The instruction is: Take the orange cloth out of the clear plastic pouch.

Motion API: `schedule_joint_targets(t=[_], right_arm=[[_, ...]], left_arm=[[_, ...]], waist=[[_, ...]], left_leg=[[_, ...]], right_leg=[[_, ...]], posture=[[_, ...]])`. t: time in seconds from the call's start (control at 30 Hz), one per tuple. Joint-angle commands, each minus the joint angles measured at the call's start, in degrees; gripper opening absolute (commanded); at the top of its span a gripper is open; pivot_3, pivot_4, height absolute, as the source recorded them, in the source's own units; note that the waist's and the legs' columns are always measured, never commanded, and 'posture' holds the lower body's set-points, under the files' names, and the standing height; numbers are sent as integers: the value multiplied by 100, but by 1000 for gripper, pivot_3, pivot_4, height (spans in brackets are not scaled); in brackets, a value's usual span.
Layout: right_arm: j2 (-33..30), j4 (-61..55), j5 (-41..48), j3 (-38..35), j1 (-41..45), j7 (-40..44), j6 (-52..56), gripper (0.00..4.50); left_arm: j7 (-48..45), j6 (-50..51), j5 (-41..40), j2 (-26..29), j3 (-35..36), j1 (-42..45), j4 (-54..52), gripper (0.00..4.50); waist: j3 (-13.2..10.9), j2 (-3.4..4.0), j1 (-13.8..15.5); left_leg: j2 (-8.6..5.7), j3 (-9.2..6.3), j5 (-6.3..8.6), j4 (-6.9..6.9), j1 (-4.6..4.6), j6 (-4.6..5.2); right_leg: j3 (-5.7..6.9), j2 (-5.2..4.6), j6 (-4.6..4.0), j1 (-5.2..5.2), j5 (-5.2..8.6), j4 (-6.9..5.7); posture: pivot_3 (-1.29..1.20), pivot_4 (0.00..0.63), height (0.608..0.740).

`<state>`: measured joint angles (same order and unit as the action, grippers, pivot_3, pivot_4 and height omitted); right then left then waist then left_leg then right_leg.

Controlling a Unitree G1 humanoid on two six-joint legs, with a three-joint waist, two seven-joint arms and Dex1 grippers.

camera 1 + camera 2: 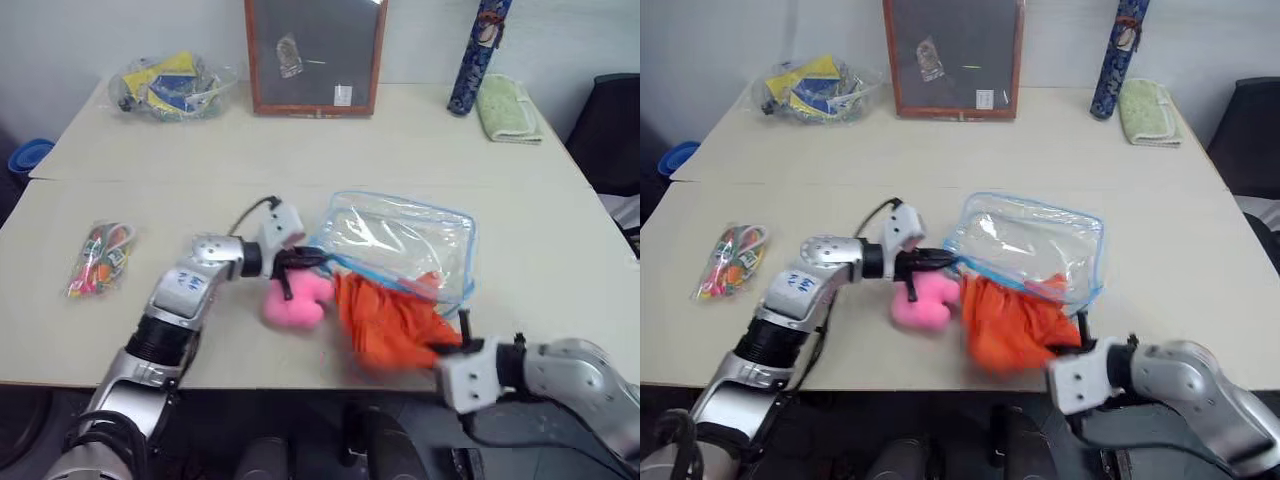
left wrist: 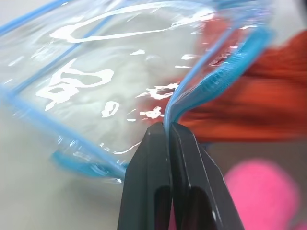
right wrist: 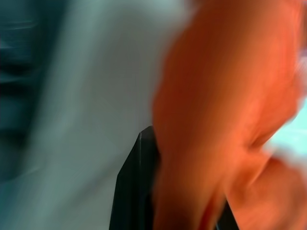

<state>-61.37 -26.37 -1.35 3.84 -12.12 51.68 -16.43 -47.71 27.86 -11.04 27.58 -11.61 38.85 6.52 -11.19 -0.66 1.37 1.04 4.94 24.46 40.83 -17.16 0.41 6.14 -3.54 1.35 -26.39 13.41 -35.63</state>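
Now the left gripper (image 2: 168, 128) is pinched tight on the light blue zipper edge of the clear plastic pouch (image 1: 400, 240), holding its left corner just above the table (image 1: 560, 260). Most of the orange cloth (image 1: 390, 320) hangs out of the pouch's near opening, toward the table's front edge, clamped between the closed fingers of the right gripper (image 1: 452, 342); a last bit sits at the mouth. A pink plush heart (image 1: 295, 300) lies just beside the cloth, under the left gripper. Bare tabletop spreads right of the pouch and behind it.
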Motion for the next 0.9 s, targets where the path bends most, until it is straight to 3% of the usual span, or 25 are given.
schedule_joint_targets(t=[0.03,0.27,0.37,0.5,0.73,0.9], right_arm=[[-164,-119,258,-650,-429,174,-382,22],[-4,1288,-285,-1717,-586,-364,-654,22],[80,1867,-185,-2153,-372,-625,-291,22],[605,2615,374,-2680,247,-1191,1090,22],[1544,2577,656,-2822,698,-2002,3102,22],[1715,2233,447,-2551,540,-2080,3170,22]], left_arm=[[224,-225,172,-64,127,174,161,0],[-131,-443,300,255,39,-42,-85,0],[-438,-388,216,495,-8,-267,-607,0],[-887,-306,-59,665,-91,-627,-1429,0],[-1030,-368,-47,667,-224,-887,-1853,0],[-1076,-346,-73,629,-250,-868,-1859,0]], waist=[[0,0,6],[-2,-3,2],[-1,-2,-5],[-1,0,-4],[0,13,1],[2,21,-6]], left_leg=[[0,-1,0,0,0,0],[0,6,2,0,1,2],[3,15,2,-4,2,0],[6,18,2,0,2,0],[8,19,2,-1,-2,-1],[8,21,2,-5,-1,0]], right_leg=[[0,-1,0,1,0,0],[-5,-1,1,2,-1,0],[-12,1,0,0,0,-2],[-16,0,-1,-2,0,-3],[-18,1,-4,-2,2,-6],[-21,2,-4,-1,2,-7]], posture=[[0,150,740],[0,150,740],[0,150,740],[0,150,740],[0,150,740],[0,150,740]])
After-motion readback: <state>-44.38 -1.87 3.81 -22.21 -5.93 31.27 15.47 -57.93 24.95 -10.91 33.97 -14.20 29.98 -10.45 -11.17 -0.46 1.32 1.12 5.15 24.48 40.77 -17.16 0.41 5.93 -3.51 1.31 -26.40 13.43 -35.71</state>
